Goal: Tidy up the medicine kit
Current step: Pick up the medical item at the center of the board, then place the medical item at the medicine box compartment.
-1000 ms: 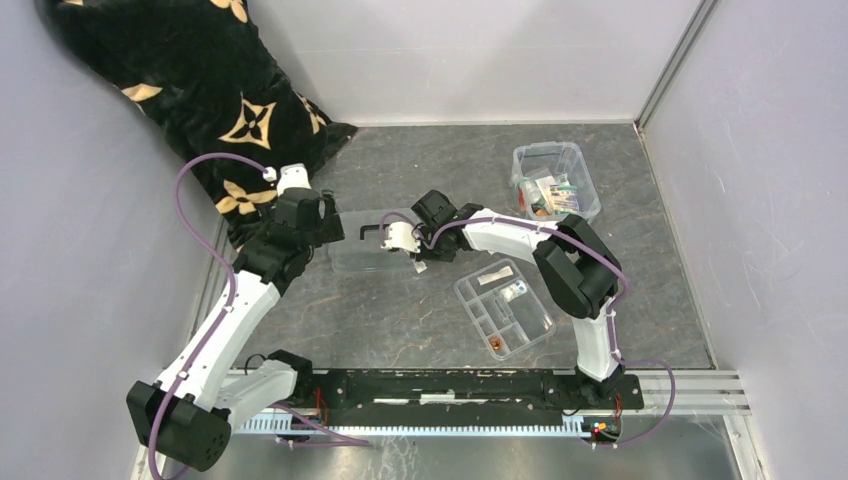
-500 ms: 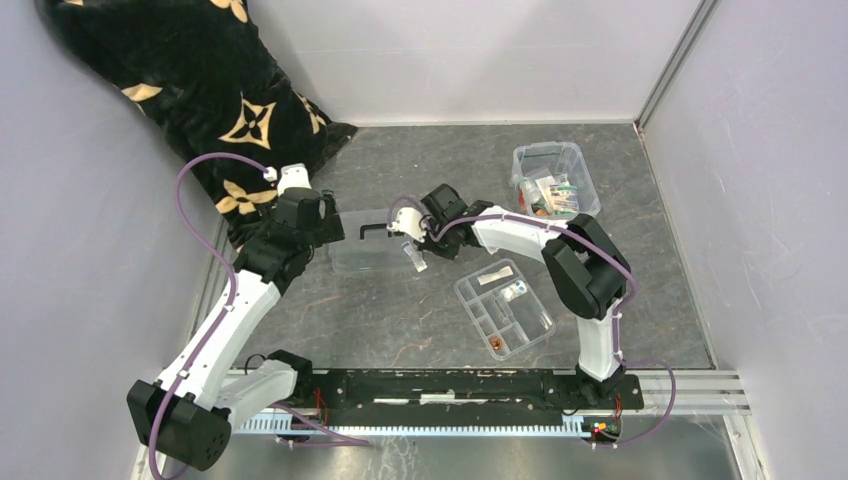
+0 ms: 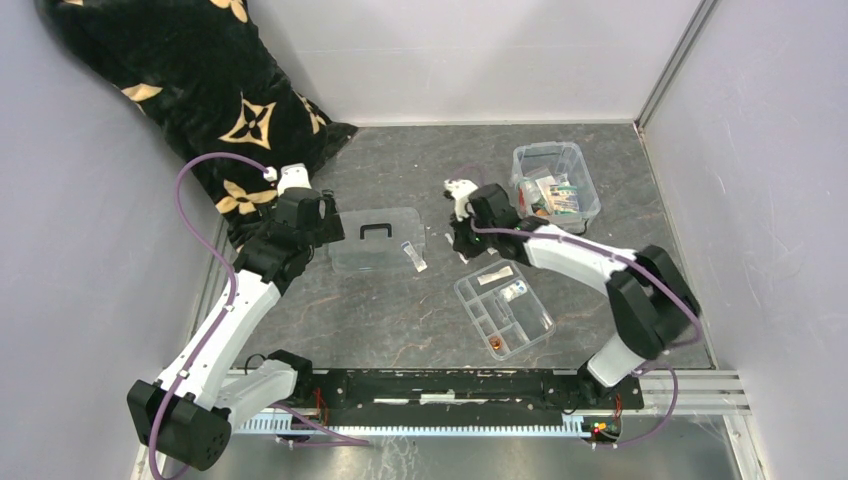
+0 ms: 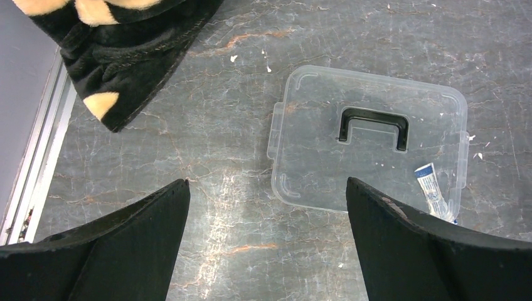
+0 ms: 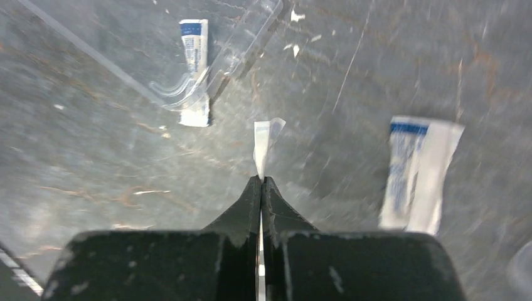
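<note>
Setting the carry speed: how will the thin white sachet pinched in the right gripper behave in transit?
The sachet looks flat and paper-thin, so it is probably very light and floppy. The right gripper pinches just one edge of it, so it may flap or slip out if swung fast.

Top camera looks down on the whole worktop (image 3: 400, 310); both wrist cameras face down close, sharing the clear lid (image 4: 326, 169)

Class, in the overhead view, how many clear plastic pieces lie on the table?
3: the flat lid with black handle, centre-left; the open box of supplies, far right; the divided tray, nearer the arms. None appears hidden.
</note>
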Tool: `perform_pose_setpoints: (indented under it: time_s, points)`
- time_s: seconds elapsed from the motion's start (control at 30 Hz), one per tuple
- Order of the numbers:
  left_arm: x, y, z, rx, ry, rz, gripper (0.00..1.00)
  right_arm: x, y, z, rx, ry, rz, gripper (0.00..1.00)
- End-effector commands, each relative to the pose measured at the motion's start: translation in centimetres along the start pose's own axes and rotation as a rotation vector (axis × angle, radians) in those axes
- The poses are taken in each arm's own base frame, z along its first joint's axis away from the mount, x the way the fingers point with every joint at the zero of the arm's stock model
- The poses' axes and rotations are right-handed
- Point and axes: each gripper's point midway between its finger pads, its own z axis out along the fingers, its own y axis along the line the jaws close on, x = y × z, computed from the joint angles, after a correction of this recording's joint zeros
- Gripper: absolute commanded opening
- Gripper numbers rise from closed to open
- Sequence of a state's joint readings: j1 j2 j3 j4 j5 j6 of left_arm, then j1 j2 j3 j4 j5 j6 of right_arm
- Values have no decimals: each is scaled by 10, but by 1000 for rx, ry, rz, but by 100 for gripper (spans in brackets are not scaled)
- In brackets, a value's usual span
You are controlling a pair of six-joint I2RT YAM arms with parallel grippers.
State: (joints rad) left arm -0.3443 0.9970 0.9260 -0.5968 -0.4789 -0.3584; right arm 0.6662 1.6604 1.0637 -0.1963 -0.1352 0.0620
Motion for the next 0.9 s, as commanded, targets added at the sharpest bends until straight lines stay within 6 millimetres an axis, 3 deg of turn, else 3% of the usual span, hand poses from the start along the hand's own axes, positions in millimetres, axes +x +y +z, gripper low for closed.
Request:
perform_pose_setpoints:
  time_s: [0.0,0.17,0.33,0.5,0.87]
  points:
    - [-8,0,-1,-3,-25,-13,100,-22,21,-25,-37,-223,451,0]
    - [-8,0,-1,1,-24,-13,100,17,18,-54,-56,-414,895,0]
    - [-8,-1,-2,9,-27,-16,100,49,-19,-74,177,-522,1122,0]
    - [-8,-2,-2,10,-25,-14,100,65,-35,-85,271,-563,1231,0]
    - [-8,-2,-1,8,-23,-12,100,80,-35,-72,292,-516,1278,0]
